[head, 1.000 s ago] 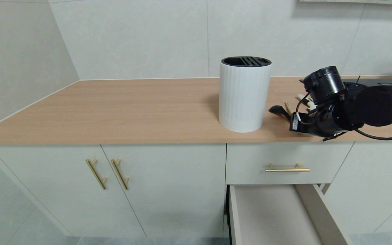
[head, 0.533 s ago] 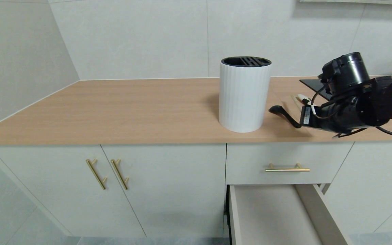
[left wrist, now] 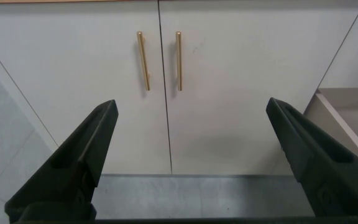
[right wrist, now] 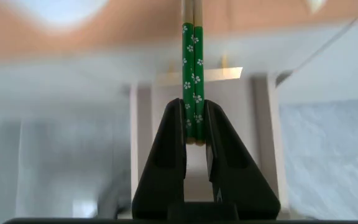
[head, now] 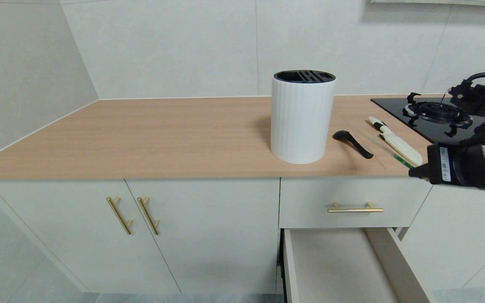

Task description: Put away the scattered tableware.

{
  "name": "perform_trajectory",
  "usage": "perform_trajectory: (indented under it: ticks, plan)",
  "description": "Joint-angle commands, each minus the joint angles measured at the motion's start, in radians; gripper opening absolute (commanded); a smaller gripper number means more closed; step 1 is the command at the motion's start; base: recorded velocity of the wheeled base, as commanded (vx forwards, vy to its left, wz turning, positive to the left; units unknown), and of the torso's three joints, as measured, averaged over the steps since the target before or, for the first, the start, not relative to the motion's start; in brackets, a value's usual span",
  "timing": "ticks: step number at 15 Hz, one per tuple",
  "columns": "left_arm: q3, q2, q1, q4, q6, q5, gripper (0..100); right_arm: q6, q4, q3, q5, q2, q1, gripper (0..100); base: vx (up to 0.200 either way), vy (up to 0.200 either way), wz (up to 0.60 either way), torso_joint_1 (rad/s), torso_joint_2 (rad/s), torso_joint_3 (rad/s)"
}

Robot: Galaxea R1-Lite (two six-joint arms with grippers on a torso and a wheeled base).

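My right gripper [head: 416,169] hangs just off the counter's front edge at the far right, shut on a pair of chopsticks [head: 400,160] with green flowered ends. They reach back over the counter toward the white ribbed utensil holder [head: 302,118]. In the right wrist view the chopsticks [right wrist: 191,74] sit pinched between the black fingers of the gripper [right wrist: 194,127]. A black spoon [head: 352,143] and a white-handled knife [head: 394,139] lie on the wood to the right of the holder. My left gripper [left wrist: 194,168] is open and faces the lower cabinet doors [left wrist: 229,93].
A black gas hob [head: 434,113] sits at the back right of the counter. Below the spoon a shut drawer with a gold handle [head: 355,209] sits over an open drawer [head: 335,265]. The wooden counter [head: 162,134] left of the holder is bare.
My right arm has drawn back to the right and toward the counter's front edge with the chopsticks, uncovering the knife and the hob. The spoon and holder have stayed put.
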Motion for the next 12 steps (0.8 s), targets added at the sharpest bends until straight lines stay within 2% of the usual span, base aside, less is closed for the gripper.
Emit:
perform_trajectory:
  ticks: [1,3,4,6,12]
  plan:
    - [0.0,0.0,0.0,0.0,-0.001,0.0,100,-0.004,0.074,0.017,0.055,-0.111,0.046,0,0.0,0.0,0.0,0.0,0.0,0.0]
    - [0.0,0.0,0.0,0.0,0.0,0.0,100,-0.036,0.131,0.011,0.118,-0.144,0.046,0,0.0,0.0,0.0,0.0,0.0,0.0]
    - [0.0,0.0,0.0,0.0,-0.001,0.0,100,-0.08,0.154,0.029,0.186,-0.178,0.046,0,0.0,0.0,0.0,0.0,0.0,0.0]
    - [0.0,0.0,0.0,0.0,-0.001,0.001,100,-0.156,0.143,0.08,0.255,-0.197,0.046,0,0.0,0.0,0.0,0.0,0.0,0.0]
    - [0.0,0.0,0.0,0.001,0.0,0.001,100,-0.183,0.141,0.112,0.321,-0.166,0.058,0,0.0,0.0,0.0,0.0,0.0,0.0]
